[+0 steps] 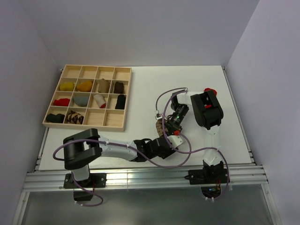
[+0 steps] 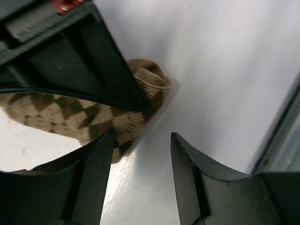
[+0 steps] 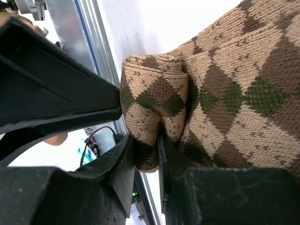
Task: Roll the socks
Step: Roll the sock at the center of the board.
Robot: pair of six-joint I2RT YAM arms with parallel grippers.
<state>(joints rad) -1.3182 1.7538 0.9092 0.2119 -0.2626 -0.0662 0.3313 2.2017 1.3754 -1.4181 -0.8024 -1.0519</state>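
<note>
You've got the argyle sock [image 3: 211, 93] out in the middle of the bench [image 1: 187, 79], toward the near edge, right where the two arms meet. From the right wrist you see its brown, tan and green diamonds filling the view, with one end folded over on itself into a thick, rounded lump. Your right pincer [image 3: 147, 143] is clamped on that lump: the knit is squeezed tight between the two dark fingers, and a tuck of fabric pokes out just below the tips. Over on the left wrist, the sock runs in from the left as a flat band, and its doubled-up end sits under the right pincer's black body, which comes down from the top of that view. Your left pincer [image 2: 142, 136] stands open beside it, jaws clearly apart with bare white bench showing in the gap; one finger [image 2: 93, 173] sits at the sock's lower edge, though you can't tell whether it touches, and the other is off the fabric altogether. It's holding nothing. From above, both arms crowd in close over the sock, and purple cables [image 1: 164, 161] loop round them. Well away at the far left of the bench lies the wooden tray [image 1: 84, 126], divided into square compartments, with small sock bundles in several of them: yellow, orange, red, grey, black and patterned brown.
</note>
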